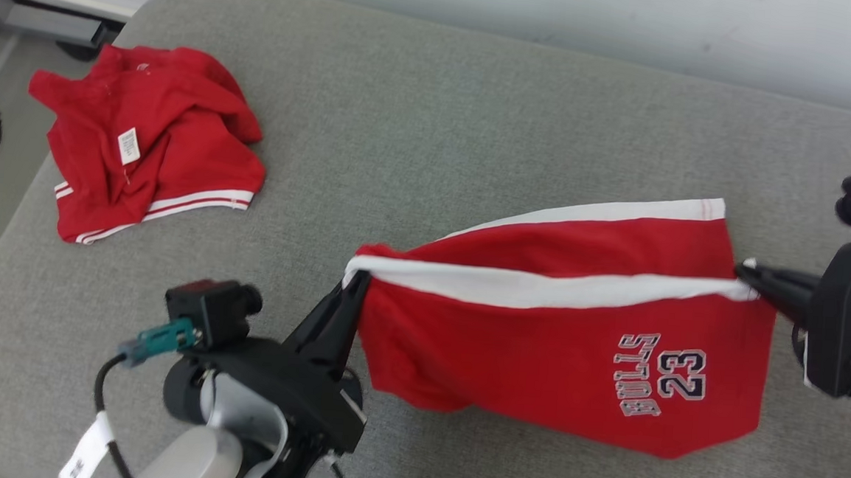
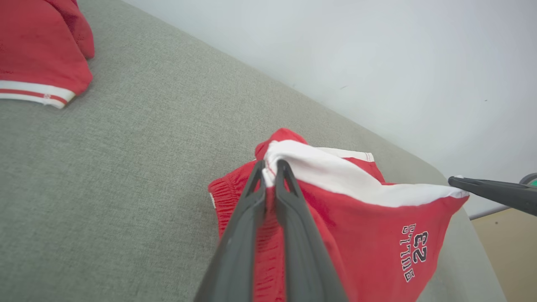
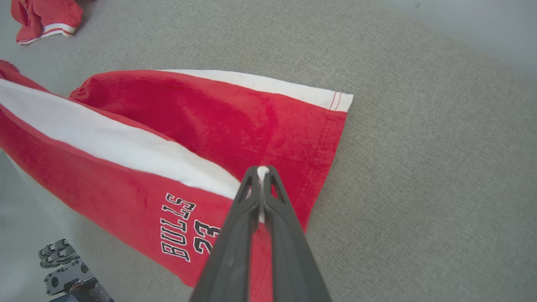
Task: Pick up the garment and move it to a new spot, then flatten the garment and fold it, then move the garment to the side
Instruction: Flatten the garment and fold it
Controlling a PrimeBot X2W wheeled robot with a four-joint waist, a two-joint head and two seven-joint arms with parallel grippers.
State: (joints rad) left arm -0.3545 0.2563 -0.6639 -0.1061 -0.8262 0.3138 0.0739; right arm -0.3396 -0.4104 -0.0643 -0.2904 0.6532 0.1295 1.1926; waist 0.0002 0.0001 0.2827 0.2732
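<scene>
Item: red shorts (image 1: 537, 349) with a white side stripe and "BULLS 23" print.

Location: sitting toward the right of the grey fabric-covered surface (image 1: 418, 120), possibly a cushion rather than a tabletop. The near leg is hanging stretched between both tools. The far leg is lying flat on the surface behind it.

Left tool (image 1: 356, 279): its fingers are pinching nearly closed on the gathered waistband end of the white stripe.

Right tool (image 1: 745, 272): its fingers are clamping the hem end of the same stripe, with white cloth showing between the tips.

Other: a second red garment (image 1: 151, 141), crumpled and white-trimmed with its label showing, is lying well apart at the surface's far left corner.
</scene>
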